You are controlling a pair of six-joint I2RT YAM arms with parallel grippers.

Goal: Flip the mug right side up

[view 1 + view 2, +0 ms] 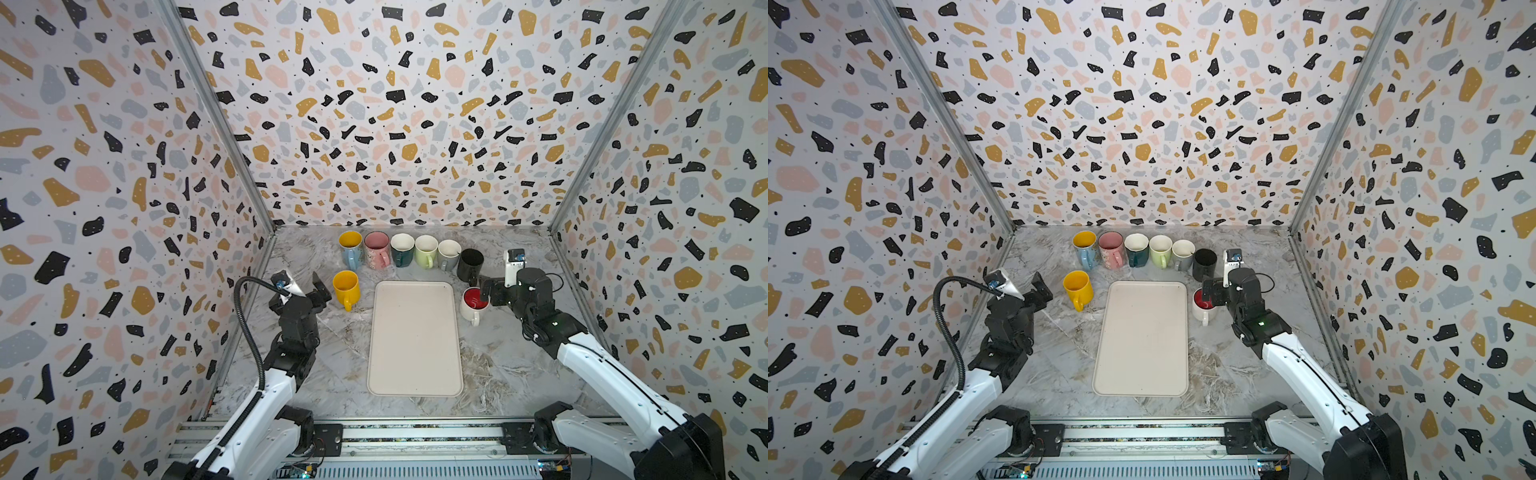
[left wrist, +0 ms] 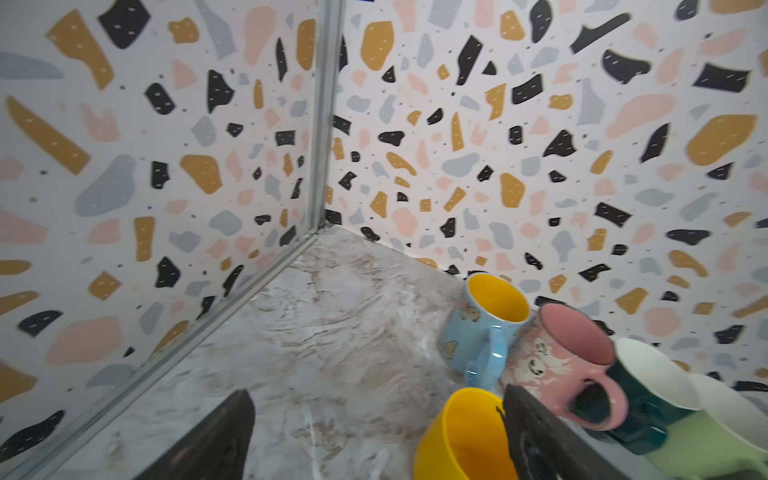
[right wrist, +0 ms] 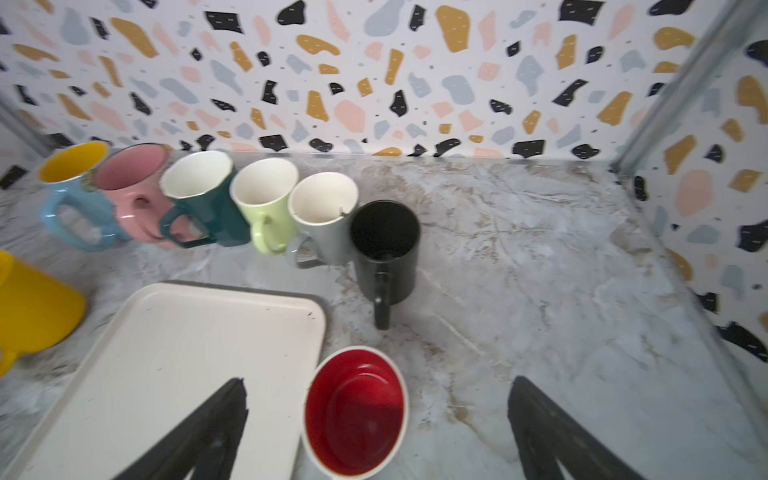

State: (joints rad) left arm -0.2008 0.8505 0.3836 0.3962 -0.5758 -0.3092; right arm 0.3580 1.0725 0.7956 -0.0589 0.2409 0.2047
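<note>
White-walled, red-lined mug (image 1: 471, 308) stands upright just right of the one tray (image 1: 415, 345) in both top views. We count eight mugs: six rowed beyond the tray and one yellow mug (image 1: 345, 289) left of it.

Left wrist: left gripper (image 2: 376, 395) spread wide, empty.

Right wrist: right gripper (image 3: 378, 382) wide, fingers either side of the red-lined mug, clear of it.

You look into a booth closed on three sides by terrazzo-patterned walls (image 1: 395, 104), white with black, ochre, pink and grey-blue flecks, joined at the corners by bare metal posts (image 1: 210, 91). The bench (image 1: 498, 365) has a grey-and-white marbled surface with brownish veins, evenly lit, and an aluminium rail (image 1: 415, 434) runs along its near edge.
</note>
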